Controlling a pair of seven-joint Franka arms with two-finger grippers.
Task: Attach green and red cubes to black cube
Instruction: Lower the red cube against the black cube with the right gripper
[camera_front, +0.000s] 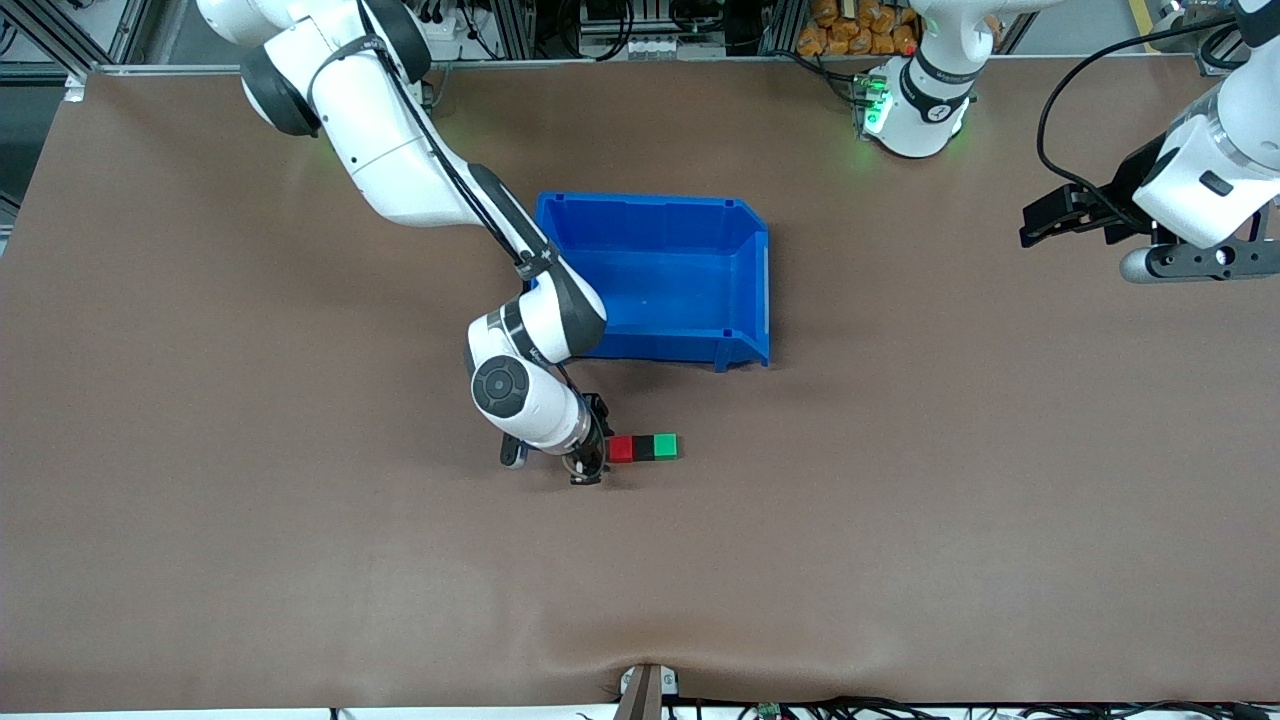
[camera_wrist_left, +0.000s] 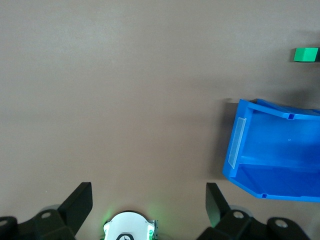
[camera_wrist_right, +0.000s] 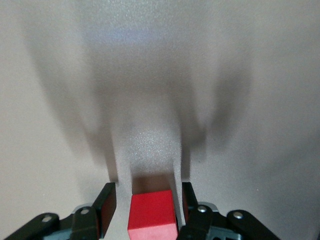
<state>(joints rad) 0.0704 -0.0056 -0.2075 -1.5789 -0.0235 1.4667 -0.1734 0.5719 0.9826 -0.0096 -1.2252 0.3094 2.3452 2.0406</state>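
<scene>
I am keeping a row of three cubes (camera_front: 645, 448) lying touching on the table, nearer the front camera than the bin (camera_front: 650, 200). My right gripper (camera_front: 590, 465) is straddling the end cube (camera_front: 621, 449) at the right arm's end, fingers just apart from it. My left gripper (camera_front: 1050, 215) is waiting well apart from the bin, over the left arm's end.

Both Franka arms wear glossy white shells with dark grey bands at the joints. The right arm (camera_front: 400, 160) carries a black cable strapped along its links, and a round dark grey cap with a ring marking sits on its wrist joint. The left arm (camera_front: 1215, 170) has a loose black cable looping to its wrist, and its base (camera_front: 915, 105) glows green. Each tool, right tool (camera_front: 590, 462) and left tool (camera_front: 1055, 215), is matte black with small silver screws by the fingers.
</scene>
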